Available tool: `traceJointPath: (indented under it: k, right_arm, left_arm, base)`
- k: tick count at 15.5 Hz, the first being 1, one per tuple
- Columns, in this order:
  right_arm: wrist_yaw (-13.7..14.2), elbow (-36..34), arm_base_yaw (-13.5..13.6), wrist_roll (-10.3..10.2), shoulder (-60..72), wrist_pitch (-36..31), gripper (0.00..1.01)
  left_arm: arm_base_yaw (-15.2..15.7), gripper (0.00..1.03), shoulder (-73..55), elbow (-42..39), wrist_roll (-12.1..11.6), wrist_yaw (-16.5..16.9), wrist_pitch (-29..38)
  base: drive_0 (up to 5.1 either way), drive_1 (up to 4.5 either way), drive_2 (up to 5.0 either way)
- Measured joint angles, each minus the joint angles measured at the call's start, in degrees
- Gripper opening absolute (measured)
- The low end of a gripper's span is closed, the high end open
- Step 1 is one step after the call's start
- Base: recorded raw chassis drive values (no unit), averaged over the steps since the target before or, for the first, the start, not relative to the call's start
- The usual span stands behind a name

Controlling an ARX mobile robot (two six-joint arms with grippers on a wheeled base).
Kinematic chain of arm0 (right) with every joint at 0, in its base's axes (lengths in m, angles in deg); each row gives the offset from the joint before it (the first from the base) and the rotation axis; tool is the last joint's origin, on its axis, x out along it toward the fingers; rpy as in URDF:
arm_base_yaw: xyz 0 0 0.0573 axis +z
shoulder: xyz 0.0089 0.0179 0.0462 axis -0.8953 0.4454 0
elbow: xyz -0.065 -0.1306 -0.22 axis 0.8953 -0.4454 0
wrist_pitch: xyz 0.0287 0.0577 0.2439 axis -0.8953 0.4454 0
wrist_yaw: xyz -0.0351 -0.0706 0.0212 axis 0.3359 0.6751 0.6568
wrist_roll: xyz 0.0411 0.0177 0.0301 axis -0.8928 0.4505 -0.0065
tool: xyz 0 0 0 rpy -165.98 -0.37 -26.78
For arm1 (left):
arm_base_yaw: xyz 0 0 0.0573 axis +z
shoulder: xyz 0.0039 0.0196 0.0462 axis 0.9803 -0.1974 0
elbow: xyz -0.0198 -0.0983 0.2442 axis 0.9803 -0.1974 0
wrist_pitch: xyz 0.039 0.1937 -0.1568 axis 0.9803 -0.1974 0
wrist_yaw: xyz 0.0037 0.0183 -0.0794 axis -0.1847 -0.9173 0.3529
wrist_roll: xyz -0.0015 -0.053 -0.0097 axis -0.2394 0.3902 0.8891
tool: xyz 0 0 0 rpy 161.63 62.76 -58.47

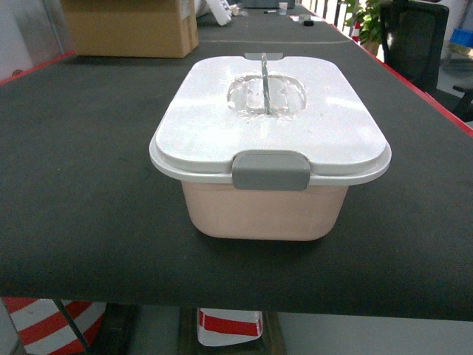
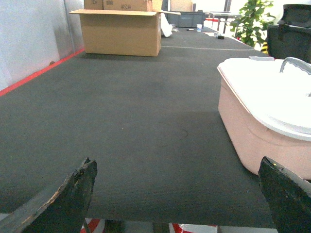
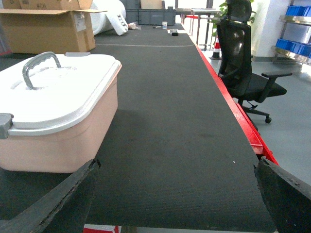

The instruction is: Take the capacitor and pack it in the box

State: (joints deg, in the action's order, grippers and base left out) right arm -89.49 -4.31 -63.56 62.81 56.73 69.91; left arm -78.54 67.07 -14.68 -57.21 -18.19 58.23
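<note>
The pale pink box [image 1: 266, 211] stands in the middle of the black table, its white lid [image 1: 270, 118] on, the grey front clip [image 1: 271, 170] down and the grey handle [image 1: 264, 85] upright. The box also shows at the right of the left wrist view [image 2: 248, 126] and at the left of the right wrist view [image 3: 58, 141]. My left gripper [image 2: 177, 194] is open over bare mat to the left of the box. To the box's right, my right gripper [image 3: 177, 194] is open, nothing between its fingers. The capacitor is out of view. Neither gripper shows in the head view.
A brown cardboard carton [image 1: 133, 26] stands at the table's far left. The red table edge [image 3: 238, 114] runs along the right side, with a black office chair [image 3: 243, 68] beyond it. Small items [image 3: 167, 29] lie at the far end. Blue bins [image 3: 296, 12] sit on a shelf.
</note>
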Motion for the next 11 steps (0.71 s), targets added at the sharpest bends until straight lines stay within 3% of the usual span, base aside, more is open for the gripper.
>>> traceJointPath:
  k: [11]
  right_arm:
    - [0.00,0.00,0.00,0.00,0.00,0.00,0.98]
  left_arm:
    - [0.00,0.98,0.00,0.00,0.00,0.00,0.00]
  base:
    - [0.0,0.00,0.0]
